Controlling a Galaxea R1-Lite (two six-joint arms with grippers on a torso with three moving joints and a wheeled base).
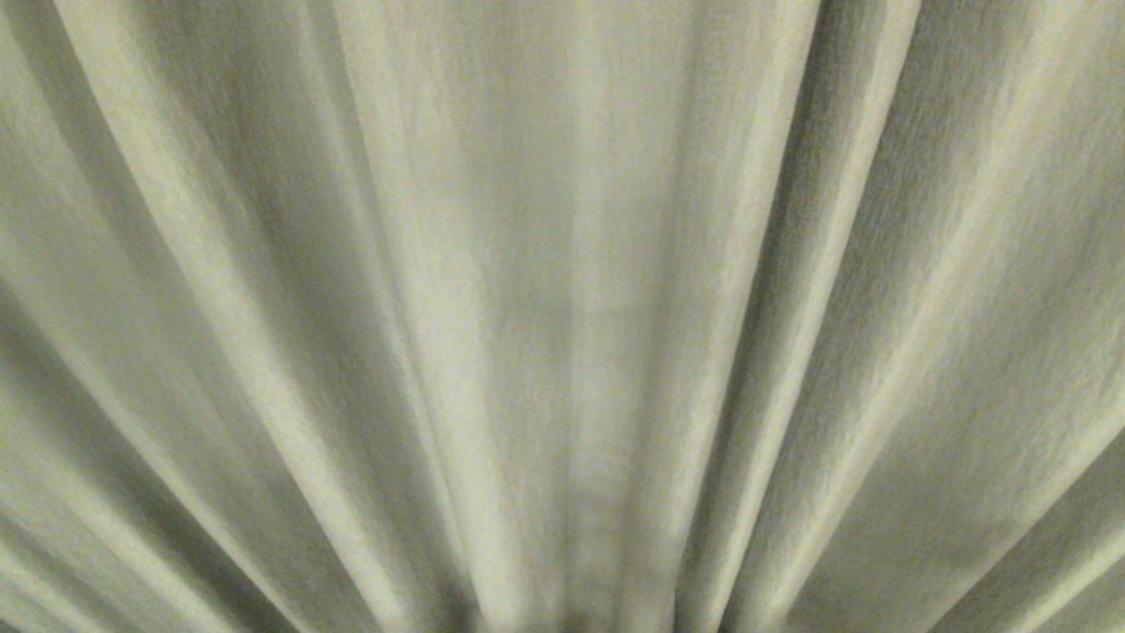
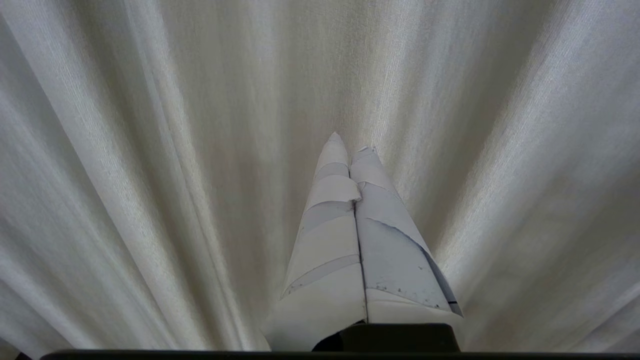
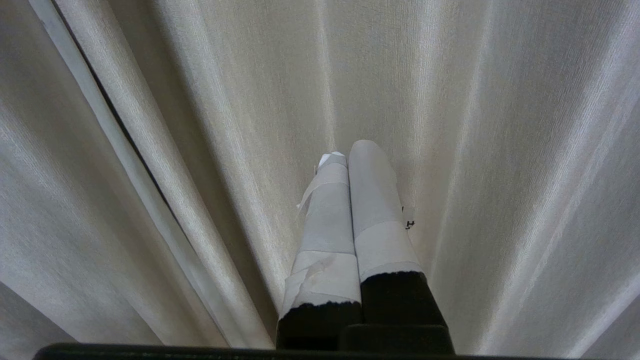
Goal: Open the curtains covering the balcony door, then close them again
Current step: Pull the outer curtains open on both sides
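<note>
Cream woven curtains (image 1: 562, 316), drawn across every view: light, soft, pleated (best pinched at a fold edge). Near the fabric, left gripper (image 2: 350, 142) and right gripper (image 3: 352, 150), fingers pressed together, empty.

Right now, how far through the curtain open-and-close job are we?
Done: nothing I can confirm; the cream-white pleated fabric curtains fill every view, and no balcony door shows. In hand: nothing; the left hand and right hand are both shut and empty in front of the fabric. Left: whether opening or closing remains, I cannot tell.
</note>
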